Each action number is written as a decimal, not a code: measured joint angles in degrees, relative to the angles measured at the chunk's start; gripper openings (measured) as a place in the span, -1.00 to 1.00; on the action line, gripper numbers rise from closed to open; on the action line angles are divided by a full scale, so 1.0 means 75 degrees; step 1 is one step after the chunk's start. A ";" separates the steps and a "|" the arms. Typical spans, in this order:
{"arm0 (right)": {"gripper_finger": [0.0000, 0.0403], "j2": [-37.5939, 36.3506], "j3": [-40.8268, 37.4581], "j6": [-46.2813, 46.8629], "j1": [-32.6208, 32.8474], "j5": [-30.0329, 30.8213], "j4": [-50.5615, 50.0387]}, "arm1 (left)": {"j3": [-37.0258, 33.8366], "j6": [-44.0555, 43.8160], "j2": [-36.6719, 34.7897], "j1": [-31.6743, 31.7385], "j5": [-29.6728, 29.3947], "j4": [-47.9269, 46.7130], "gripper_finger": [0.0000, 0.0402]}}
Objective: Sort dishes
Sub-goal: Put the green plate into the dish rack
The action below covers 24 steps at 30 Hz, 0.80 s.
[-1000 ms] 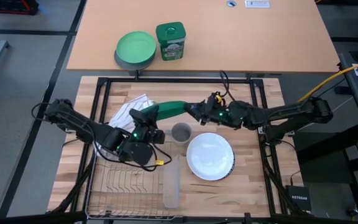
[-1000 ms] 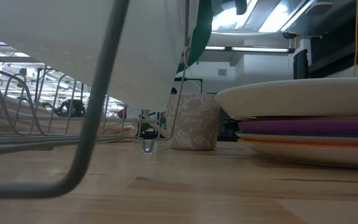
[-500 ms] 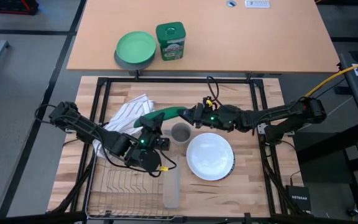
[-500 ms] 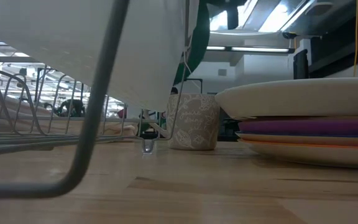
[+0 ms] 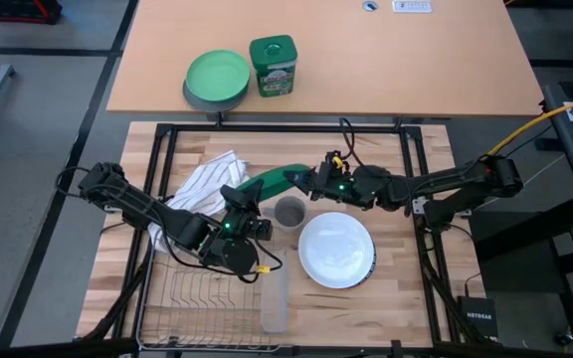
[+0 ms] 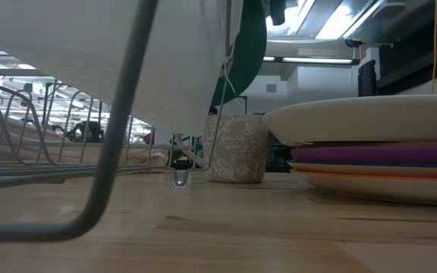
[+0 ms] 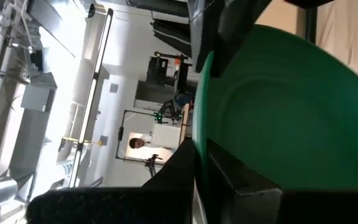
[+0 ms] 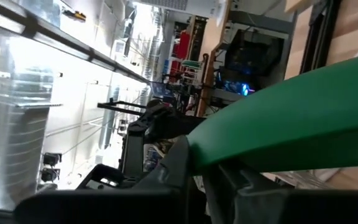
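Dishes mostly wait: the stack [image 5: 337,251] lies beside the empty rack [image 5: 202,298]. Both the left gripper [image 5: 242,200] and right gripper [image 5: 313,180] seem clamped on the dark green plate [image 5: 272,181], held mid-air above the table.

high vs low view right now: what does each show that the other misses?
Only the high view: both arms, with the left gripper and right gripper each shut on opposite edges of the dark green plate, the striped towel, the green can, and the light green plate.
Only the low view: the purple plate and orange plate stacked under the white plate.
Both: the dark green plate, white plate, mug and wire rack.
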 joint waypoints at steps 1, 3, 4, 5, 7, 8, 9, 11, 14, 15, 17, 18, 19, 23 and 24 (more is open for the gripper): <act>-0.84 0.0000 0.0000 -0.0033 0.0000 -0.0018 -0.0006 | 0.0000 -0.0022 0.0000 0.0008 0.0027 -0.0009 -0.90; -0.84 0.0000 0.0000 -0.0162 -0.0003 -0.0042 -0.0035 | -0.0003 -0.0051 0.0000 0.0008 0.0079 -0.0039 -0.85; -0.84 0.0000 0.0000 -0.0245 -0.0005 -0.0062 -0.0048 | -0.0009 -0.0047 0.0003 0.0009 0.0106 -0.0049 -0.81; -0.84 0.0000 0.0000 -0.0358 -0.0006 -0.0081 -0.0044 | -0.0009 -0.0028 0.0003 0.0011 0.0134 -0.0056 -0.78; -0.84 0.0004 0.0000 -0.0689 -0.0006 -0.0152 0.0023 | -0.0009 0.0010 0.0004 0.0008 0.0187 -0.0060 -0.70; -0.85 0.0006 0.0000 -0.0890 -0.0006 -0.0233 0.0083 | -0.0009 0.0006 0.0009 0.0005 0.0204 -0.0060 -0.66; -0.86 0.0012 0.0000 -0.1073 -0.0009 -0.0304 0.0151 | -0.0009 -0.0020 0.0009 -0.0003 0.0232 -0.0063 -0.62; -0.88 0.0024 -0.0001 -0.1503 -0.0009 -0.0408 0.0178 | -0.0009 -0.0137 0.0009 -0.0015 0.0415 -0.0053 -0.52; -0.93 0.0056 -0.0059 -0.2299 -0.0017 -0.0382 -0.0076 | -0.0002 -0.0311 -0.0010 -0.0024 0.0169 0.0040 -0.35; -0.95 0.0079 -0.0064 -0.2488 -0.0021 -0.0351 -0.0129 | 0.0008 -0.0326 -0.0036 -0.0038 0.0125 0.0188 -0.30; -0.97 0.0073 -0.0064 -0.2858 -0.0023 -0.0446 -0.0178 | 0.0020 -0.0293 -0.0043 -0.0088 0.0076 0.0431 -0.20; -0.97 0.0053 -0.0053 -0.3003 -0.0015 -0.0469 -0.0185 | 0.0017 -0.0249 -0.0035 -0.0122 0.0075 0.0519 -0.16; -0.97 0.0039 -0.0042 -0.3097 -0.0015 -0.0488 -0.0206 | 0.0015 -0.0170 -0.0020 -0.0149 0.0077 0.0660 -0.12; -0.95 0.0058 -0.0044 -0.3691 -0.0009 -0.0689 -0.0327 | 0.0015 0.0098 -0.0081 -0.0325 0.0048 0.1162 -0.05; -0.95 0.0056 -0.0044 -0.3853 -0.0009 -0.0732 -0.0299 | 0.0012 0.0135 -0.0107 -0.0375 0.0048 0.1201 -0.04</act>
